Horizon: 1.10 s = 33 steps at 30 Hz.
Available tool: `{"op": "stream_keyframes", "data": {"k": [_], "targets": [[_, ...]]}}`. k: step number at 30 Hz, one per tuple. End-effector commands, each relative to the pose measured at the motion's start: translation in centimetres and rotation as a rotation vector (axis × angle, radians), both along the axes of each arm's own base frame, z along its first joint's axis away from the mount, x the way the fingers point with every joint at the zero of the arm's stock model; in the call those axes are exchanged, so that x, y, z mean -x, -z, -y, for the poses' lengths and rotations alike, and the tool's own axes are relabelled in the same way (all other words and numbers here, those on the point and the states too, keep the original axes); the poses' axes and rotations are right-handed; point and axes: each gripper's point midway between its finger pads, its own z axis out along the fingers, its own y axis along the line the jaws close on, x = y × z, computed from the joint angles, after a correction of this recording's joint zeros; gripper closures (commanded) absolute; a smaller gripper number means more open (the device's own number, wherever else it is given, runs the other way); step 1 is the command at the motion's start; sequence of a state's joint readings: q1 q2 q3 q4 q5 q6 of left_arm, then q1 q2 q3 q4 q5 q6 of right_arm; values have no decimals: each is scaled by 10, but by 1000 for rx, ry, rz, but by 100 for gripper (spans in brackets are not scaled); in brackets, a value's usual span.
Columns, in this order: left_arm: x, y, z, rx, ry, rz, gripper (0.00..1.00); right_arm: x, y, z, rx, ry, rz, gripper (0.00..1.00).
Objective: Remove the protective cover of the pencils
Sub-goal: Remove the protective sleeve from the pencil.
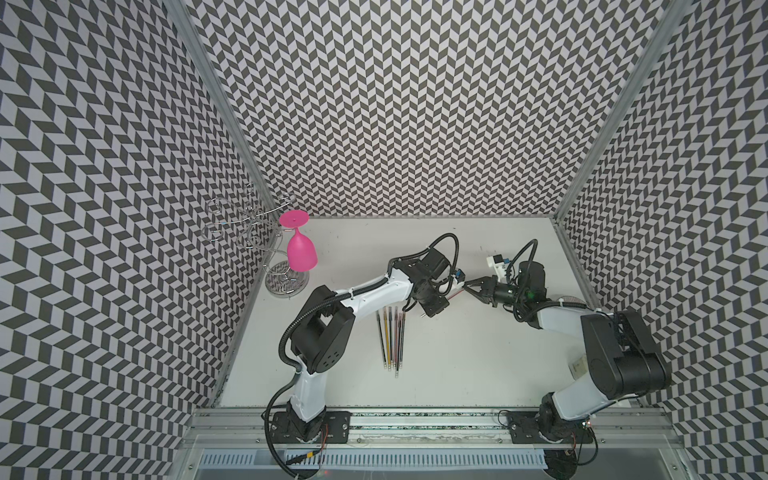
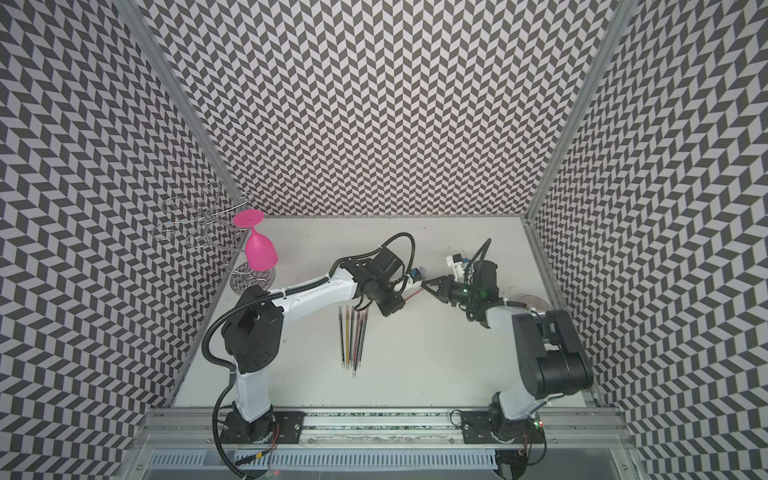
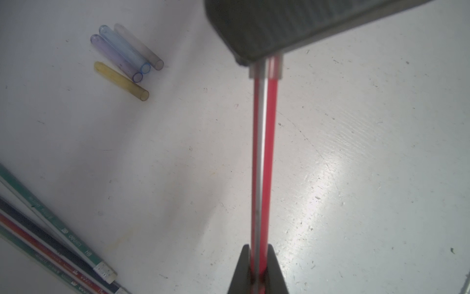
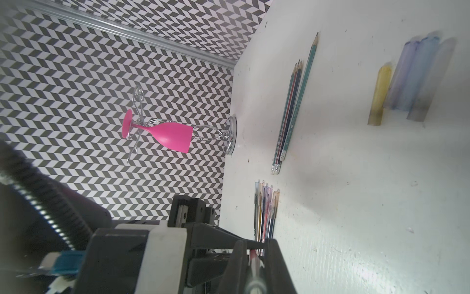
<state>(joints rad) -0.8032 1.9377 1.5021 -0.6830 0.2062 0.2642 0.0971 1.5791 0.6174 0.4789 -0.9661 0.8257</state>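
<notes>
A red pencil (image 3: 264,152) spans the gap between my two grippers above the table. My left gripper (image 3: 259,252) is shut on its shaft. My right gripper (image 4: 255,248) is shut on the other end, where a clear protective cover (image 3: 265,70) sleeves the pencil. In both top views the red pencil (image 1: 455,295) (image 2: 413,296) shows as a short length between the left gripper (image 1: 445,297) and the right gripper (image 1: 465,285). Several more pencils (image 1: 390,336) (image 2: 353,338) with covers on lie in a row. Several bare pencils (image 4: 292,112) lie beyond them.
Several loose translucent covers (image 3: 122,58) (image 4: 412,79), yellow, purple, blue and grey, lie together on the white table (image 1: 478,365). A wire glass rack (image 1: 286,282) holding an upside-down pink glass (image 1: 301,251) stands in the back left corner. Patterned walls enclose three sides.
</notes>
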Motion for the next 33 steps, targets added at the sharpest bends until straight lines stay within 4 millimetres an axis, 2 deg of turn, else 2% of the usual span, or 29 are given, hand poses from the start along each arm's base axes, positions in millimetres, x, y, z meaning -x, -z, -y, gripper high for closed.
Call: {"op": "stream_keyframes", "data": {"k": [1, 11, 24, 28, 33], "targets": [[7, -1, -2, -15, 21, -12, 100, -12, -4, 17, -22, 61, 38, 95], [8, 2, -2, -21, 23, -18, 100, -28, -5, 57, -21, 176, 29, 95], [13, 11, -1, -42, 41, -39, 100, -40, -16, 83, 33, 258, 56, 95], [15, 15, -1, -50, 48, -49, 100, -51, -28, 92, 59, 298, 77, 95], [14, 16, 0, -43, 38, -56, 100, -77, -57, 108, 117, 371, 126, 95]]}}
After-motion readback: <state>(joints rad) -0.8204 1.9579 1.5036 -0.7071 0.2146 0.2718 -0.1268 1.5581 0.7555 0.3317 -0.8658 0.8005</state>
